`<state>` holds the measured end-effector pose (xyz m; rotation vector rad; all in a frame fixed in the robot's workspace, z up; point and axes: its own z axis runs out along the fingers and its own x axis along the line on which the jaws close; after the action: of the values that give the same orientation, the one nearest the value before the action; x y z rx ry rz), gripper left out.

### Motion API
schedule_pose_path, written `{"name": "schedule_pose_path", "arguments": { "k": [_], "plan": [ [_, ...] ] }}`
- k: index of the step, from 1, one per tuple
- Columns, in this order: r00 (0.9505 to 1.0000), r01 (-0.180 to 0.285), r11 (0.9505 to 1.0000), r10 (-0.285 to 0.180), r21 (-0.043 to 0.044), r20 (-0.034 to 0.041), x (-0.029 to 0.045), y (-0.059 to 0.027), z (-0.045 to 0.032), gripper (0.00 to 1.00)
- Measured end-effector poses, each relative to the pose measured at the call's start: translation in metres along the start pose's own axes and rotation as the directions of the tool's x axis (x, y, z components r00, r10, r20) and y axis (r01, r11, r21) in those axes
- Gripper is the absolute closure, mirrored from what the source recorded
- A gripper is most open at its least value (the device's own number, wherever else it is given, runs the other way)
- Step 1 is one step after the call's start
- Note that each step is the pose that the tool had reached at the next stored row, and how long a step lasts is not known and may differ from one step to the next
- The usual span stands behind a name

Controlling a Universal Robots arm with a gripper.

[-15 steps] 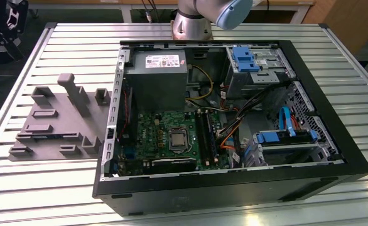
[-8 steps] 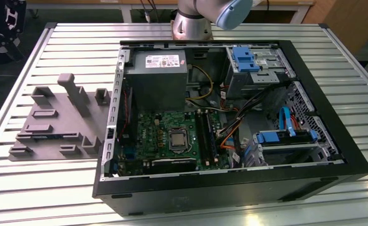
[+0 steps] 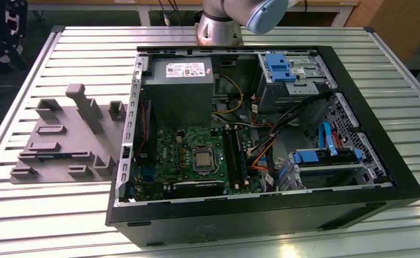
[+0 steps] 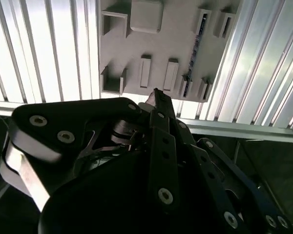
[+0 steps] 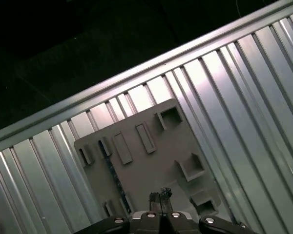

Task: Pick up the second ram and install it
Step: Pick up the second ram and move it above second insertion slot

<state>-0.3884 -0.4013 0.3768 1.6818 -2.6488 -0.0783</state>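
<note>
The second ram (image 3: pixel 56 155) is a thin dark stick with bluish labels. It lies on edge in a holder of the grey fixture plate (image 3: pixel 66 129), at the exterior view's left of the open computer case (image 3: pixel 267 215). It also shows as a dark strip (image 5: pixel 112 168) in the first wrist view and as a thin stick (image 4: pixel 197 44) in the second wrist view. My gripper (image 5: pixel 159 196) hangs high above the fixture plate, apart from the ram. Its black fingertips (image 4: pixel 156 96) stand together with nothing between them.
The green motherboard (image 3: pixel 195 156) with its long black slots (image 3: pixel 233 153) lies in the case floor. Around it are a grey power supply (image 3: pixel 180 86), blue drive brackets (image 3: pixel 325 156) and loose cables. The arm's base (image 3: pixel 221 27) stands behind the case on the slatted metal table (image 3: pixel 38 215).
</note>
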Motion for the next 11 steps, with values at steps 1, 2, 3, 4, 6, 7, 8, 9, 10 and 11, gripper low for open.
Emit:
{"name": "schedule_pose_path", "arguments": {
  "k": [1,2,3,4,6,7,8,9,10,11],
  "plan": [
    [0.9998,0.018,0.9998,-0.018,-0.0004,-0.0007,0.0000,0.0000,0.0005,0.89],
    [0.9994,0.035,0.9994,-0.035,-0.0008,-0.0015,0.0000,0.0000,0.0009,0.89],
    [0.9975,0.071,0.9975,-0.071,-0.0017,-0.0030,0.0000,-0.0001,0.0018,0.89],
    [0.9960,0.089,0.9960,-0.089,-0.0022,-0.0038,0.0001,-0.0001,0.0021,0.89],
    [0.9946,0.103,0.9946,-0.103,-0.0026,-0.0043,0.0016,0.0000,0.0025,0.89],
    [0.9942,0.107,0.9943,-0.107,-0.0027,-0.0045,0.0026,-0.0001,0.0026,0.89],
    [0.9939,0.110,0.9939,-0.110,-0.0028,-0.0047,0.0036,-0.0002,0.0027,0.89],
    [0.9935,0.114,0.9935,-0.114,-0.0029,-0.0048,0.0044,-0.0002,0.0028,0.89],
    [0.9930,0.118,0.9930,-0.118,-0.0031,-0.0050,0.0052,-0.0003,0.0028,0.89],
    [0.9924,0.123,0.9925,-0.123,-0.0032,-0.0052,0.0059,-0.0004,0.0029,0.89]
  ]
}}
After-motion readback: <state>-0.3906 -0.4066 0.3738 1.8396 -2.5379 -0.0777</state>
